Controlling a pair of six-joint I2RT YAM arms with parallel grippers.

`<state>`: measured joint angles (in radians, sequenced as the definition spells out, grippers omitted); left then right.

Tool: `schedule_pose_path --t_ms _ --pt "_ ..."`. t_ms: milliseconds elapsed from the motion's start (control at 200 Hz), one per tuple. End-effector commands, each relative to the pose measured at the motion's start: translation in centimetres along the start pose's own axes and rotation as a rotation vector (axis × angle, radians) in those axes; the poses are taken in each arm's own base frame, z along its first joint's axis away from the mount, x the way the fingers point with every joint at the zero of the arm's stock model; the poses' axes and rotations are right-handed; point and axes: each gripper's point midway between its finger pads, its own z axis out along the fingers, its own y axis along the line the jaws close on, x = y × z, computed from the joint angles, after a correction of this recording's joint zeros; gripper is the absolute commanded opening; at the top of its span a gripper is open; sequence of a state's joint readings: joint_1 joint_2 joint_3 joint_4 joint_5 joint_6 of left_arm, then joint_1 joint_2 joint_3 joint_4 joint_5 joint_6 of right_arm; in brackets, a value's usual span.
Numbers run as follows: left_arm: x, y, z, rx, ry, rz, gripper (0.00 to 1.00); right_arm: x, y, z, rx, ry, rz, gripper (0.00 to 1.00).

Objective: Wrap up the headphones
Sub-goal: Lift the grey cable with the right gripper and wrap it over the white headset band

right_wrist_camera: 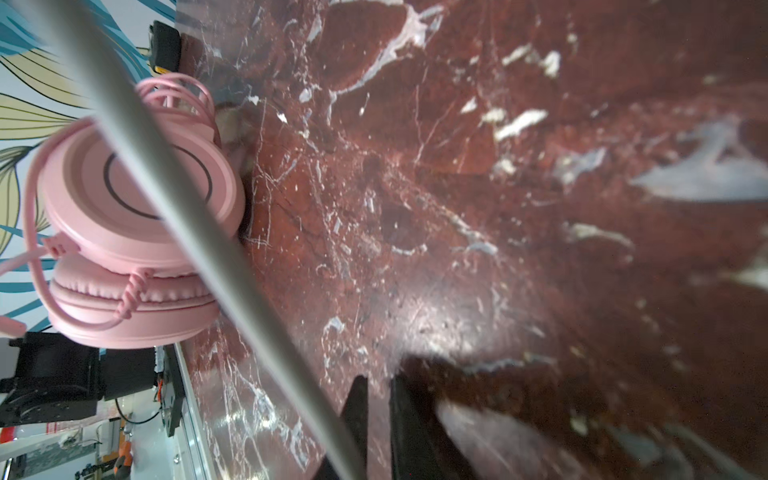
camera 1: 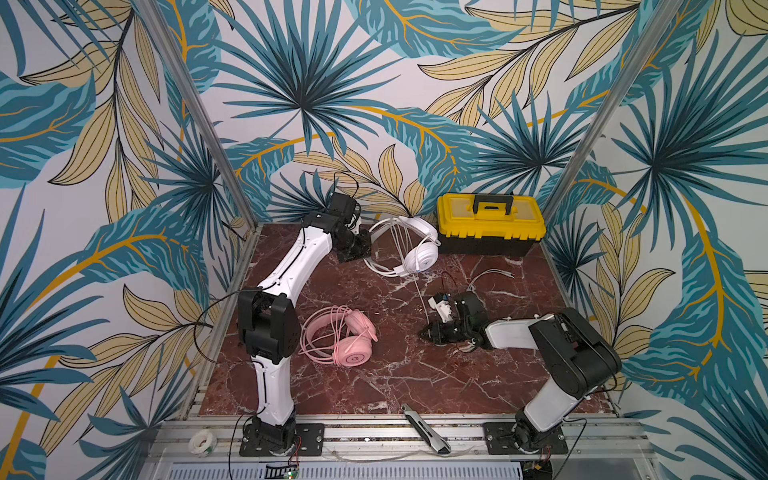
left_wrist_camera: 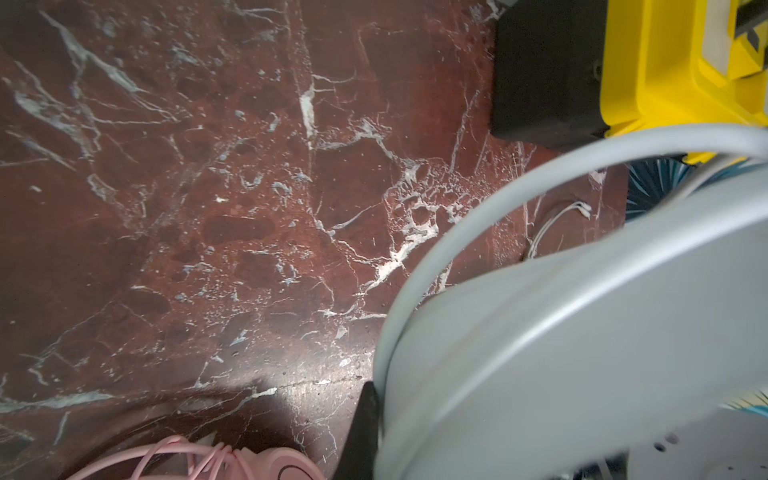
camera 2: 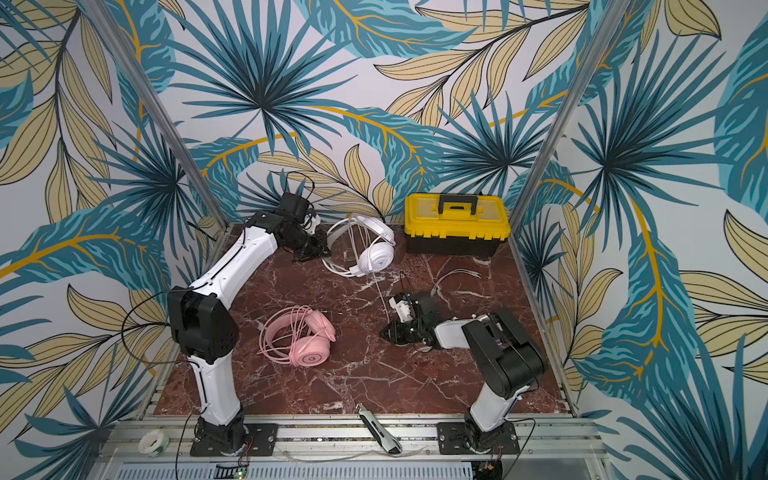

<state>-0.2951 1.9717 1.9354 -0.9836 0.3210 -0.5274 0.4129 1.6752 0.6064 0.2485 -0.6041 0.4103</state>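
The left hand (camera 2: 321, 249) grips the white headset (camera 2: 376, 255) by its headband, near the yellow toolbox (camera 2: 457, 226).

Light bright, even, diffuse; shadows soft. Top views sharp throughout. Wrist views: glare on marble tabletop (right_wrist_camera: 419, 316), white cable (right_wrist_camera: 199, 232) close and blurred.

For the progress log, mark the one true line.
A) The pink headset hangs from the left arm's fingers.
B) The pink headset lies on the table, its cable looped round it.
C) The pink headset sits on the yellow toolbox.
B: in both top views the pink headset lies on the table with its cable looped round it, well apart from the yellow toolbox.
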Motion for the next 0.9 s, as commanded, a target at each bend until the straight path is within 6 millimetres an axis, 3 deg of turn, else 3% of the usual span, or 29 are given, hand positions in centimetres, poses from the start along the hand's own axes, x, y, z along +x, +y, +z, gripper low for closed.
schedule_pose_path --t_ms 0,90,320,576,741,896 --pt "-2.4 -0.1 -0.6 0.003 -0.1 -0.061 0.0 2.0 -0.2 -0.8 0.074 0.049 -0.004 0.07" --pt "-2.5 0.9 -0.4 -0.037 -0.117 -0.095 0.0 2.0 1.3 -1.5 0.092 0.065 -0.074 0.0" --pt "-2.5 2.7 0.0 -0.109 -0.166 -0.197 0.0 2.1 5.8 -3.9 0.13 0.186 -0.292 0.0" --pt "-1.5 3.2 1.2 -0.189 -0.16 -0.118 0.0 0.8 10.6 -7.1 0.08 0.252 -0.486 0.0" --pt "-0.6 3.6 2.2 -0.244 -0.134 -0.057 0.0 -0.1 12.7 -9.1 0.061 0.281 -0.601 0.0" --pt "0.1 3.4 2.9 -0.292 -0.106 0.023 0.0 -1.4 13.1 -10.8 0.113 0.305 -0.747 0.0"
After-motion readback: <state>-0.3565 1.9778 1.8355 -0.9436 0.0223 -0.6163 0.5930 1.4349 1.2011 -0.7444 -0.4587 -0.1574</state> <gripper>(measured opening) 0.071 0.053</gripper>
